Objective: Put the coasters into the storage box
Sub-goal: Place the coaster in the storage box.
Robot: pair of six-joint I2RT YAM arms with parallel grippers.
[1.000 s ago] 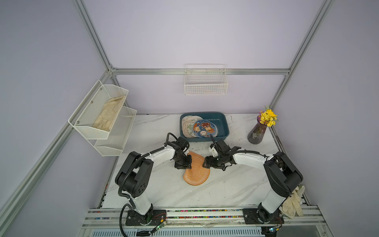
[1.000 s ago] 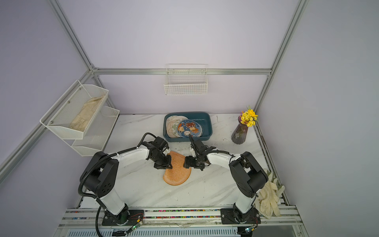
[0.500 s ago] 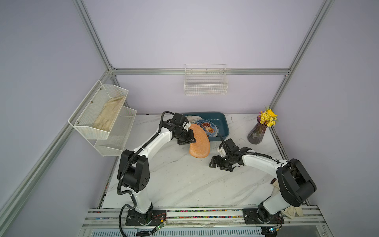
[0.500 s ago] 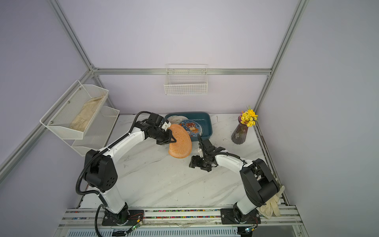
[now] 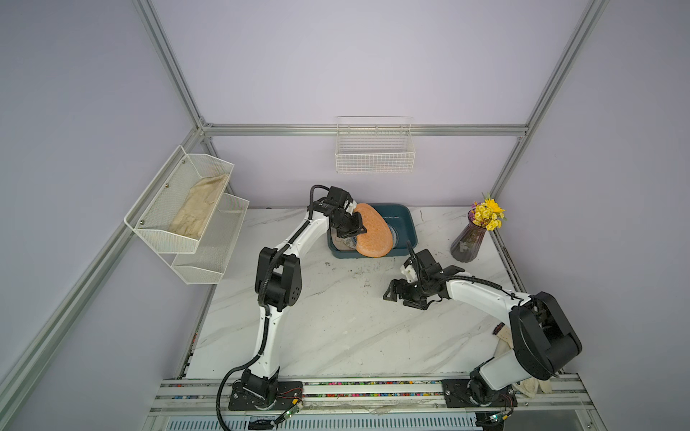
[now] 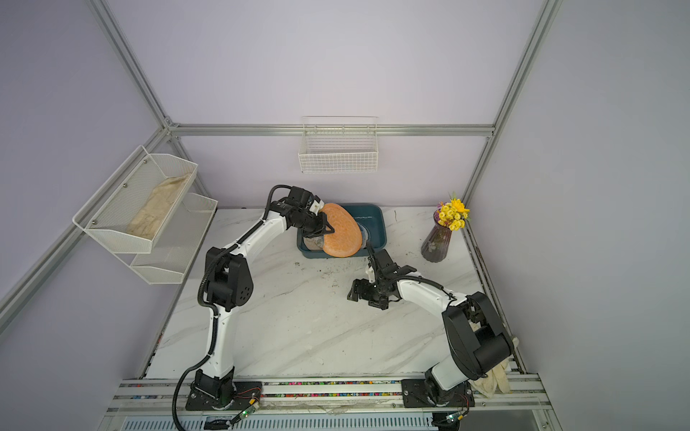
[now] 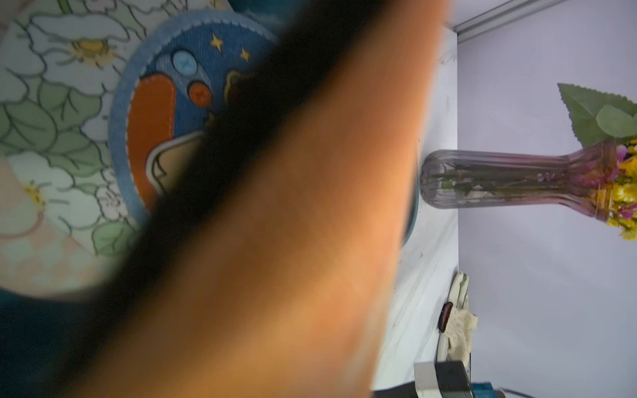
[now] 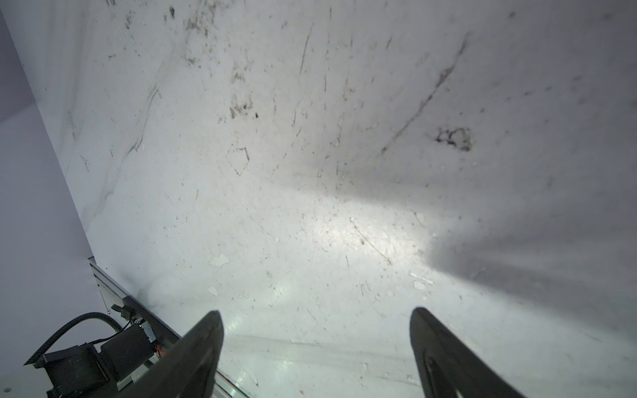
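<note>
**Orange coaster held tilted over the storage box**

**Top views.** In both top views the left gripper (image 5: 351, 229) (image 6: 321, 228) is clamped on the edge of the orange coaster (image 5: 374, 236) (image 6: 342, 234). The coaster hangs tilted over the storage box (image 5: 402, 221) (image 6: 374, 223) at the far side of the table (image 5: 336, 321), covering the middle of the box's inside. Only slivers of other coasters show beneath it. The right gripper (image 5: 391, 294) (image 6: 354, 293) sits low over bare marble near the box's front, apart from it, jaws spread. A purple vase (image 5: 468, 241) of yellow flowers stands to the right of the box, well apart. A white wire basket (image 5: 374, 151) hangs on the back wall. A mesh shelf (image 5: 209, 257) on the left wall holds a pale cloth (image 5: 198, 209) in its upper tier. The walls are lilac, framed in aluminium.

**Left wrist.** The orange coaster (image 7: 275, 248) fills the middle as a blur and blocks much of the view; the grip itself cannot be made out. Past it, a navy-orange coaster (image 7: 162, 103) lies on top of a floral coaster (image 7: 51, 103) in the box. The vase (image 7: 499, 182) and a pale glove (image 7: 460, 324) at the table's edge also show.

**Right wrist.** The right gripper (image 8: 315, 315) has its two dark fingers (image 8: 203, 348) wide apart. Only scuffed white marble shows between them, with grey veins, dark specks and small pale chips.
</note>
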